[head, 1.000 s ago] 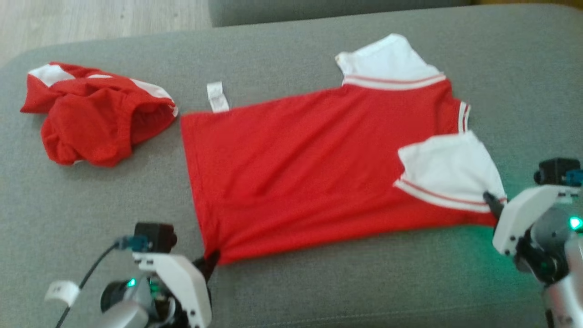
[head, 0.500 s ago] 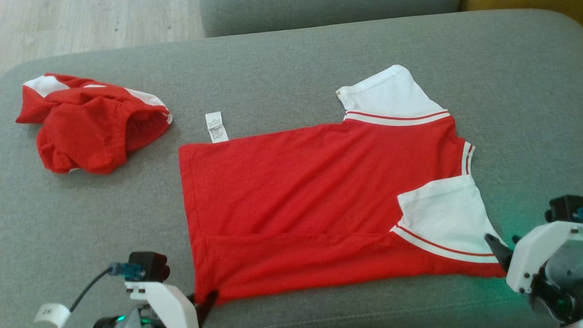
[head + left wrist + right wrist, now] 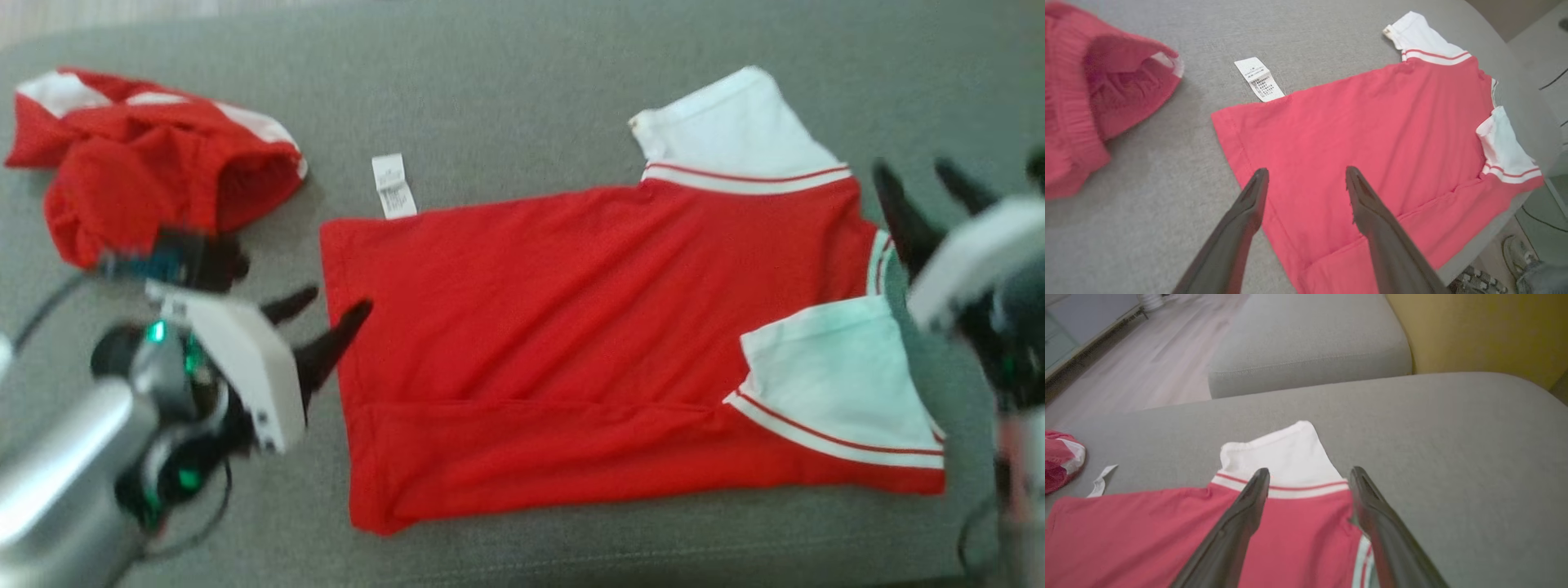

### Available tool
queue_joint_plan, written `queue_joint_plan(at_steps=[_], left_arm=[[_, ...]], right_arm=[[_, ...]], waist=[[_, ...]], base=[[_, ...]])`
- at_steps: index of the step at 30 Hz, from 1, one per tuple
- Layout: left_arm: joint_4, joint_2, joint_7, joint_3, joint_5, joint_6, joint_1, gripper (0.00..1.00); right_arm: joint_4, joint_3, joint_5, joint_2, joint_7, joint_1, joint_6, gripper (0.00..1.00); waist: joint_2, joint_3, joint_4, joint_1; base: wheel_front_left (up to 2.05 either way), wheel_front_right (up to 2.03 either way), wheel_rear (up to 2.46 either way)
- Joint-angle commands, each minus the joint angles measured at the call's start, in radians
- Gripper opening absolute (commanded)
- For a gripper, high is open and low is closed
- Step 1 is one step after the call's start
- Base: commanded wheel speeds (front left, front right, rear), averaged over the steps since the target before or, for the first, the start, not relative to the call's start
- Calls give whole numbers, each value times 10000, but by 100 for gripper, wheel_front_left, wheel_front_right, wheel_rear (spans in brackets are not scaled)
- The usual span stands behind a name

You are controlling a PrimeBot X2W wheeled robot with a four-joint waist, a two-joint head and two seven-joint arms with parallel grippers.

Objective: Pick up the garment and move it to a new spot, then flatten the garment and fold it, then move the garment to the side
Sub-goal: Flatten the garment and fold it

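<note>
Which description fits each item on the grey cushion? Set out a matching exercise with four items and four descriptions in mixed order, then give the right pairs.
Items
1. flat shirt
2. crumpled garment
3. care label
4. left claw

Descriptions
A. white, jutting from the shirt's edge
B. open, beside the shirt's hem
C. red with white sleeves, spread out on the grey cushion
D. red, bunched up at the far left

Pairs: 1-C, 2-D, 3-A, 4-B

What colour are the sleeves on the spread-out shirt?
The sleeves are white with a thin red stripe near the body, clearest in the head view.
</note>
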Motion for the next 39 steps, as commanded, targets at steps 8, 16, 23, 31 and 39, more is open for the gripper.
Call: queue_joint_plan(at_steps=[8, 16, 23, 31, 39], left_arm=[[2122, -372, 1670, 67, 6, -1431, -3095, 100], [4101, -1205, 2025, -364, 522, -2313, -4874, 100], [4702, -1716, 2080, -563, 573, -2695, -5543, 100], [4864, -1791, 2438, -792, 324, -2936, -5613, 100], [4910, -1645, 2947, -953, 15, -3021, -5508, 100]], right_arm=[[1918, 1279, -276, -467, -291, -3430, -7, 100], [4645, 2080, -249, -820, -364, -5879, -7, 100], [6865, 2478, -182, -987, -104, -7205, -7, 100], [8364, 2784, 206, -783, 442, -7632, -7, 100], [8880, 3383, 689, -596, 762, -7756, -7, 33]], waist=[[0, 1581, 438, 0], [0, 2496, 764, 0], [0, 2904, 1162, 0], [0, 2821, 1216, 0], [0, 2815, 1065, 0]], base=[[0, 0, 0], [0, 0, 0], [0, 0, 0], [0, 0, 0], [0, 0, 0]])
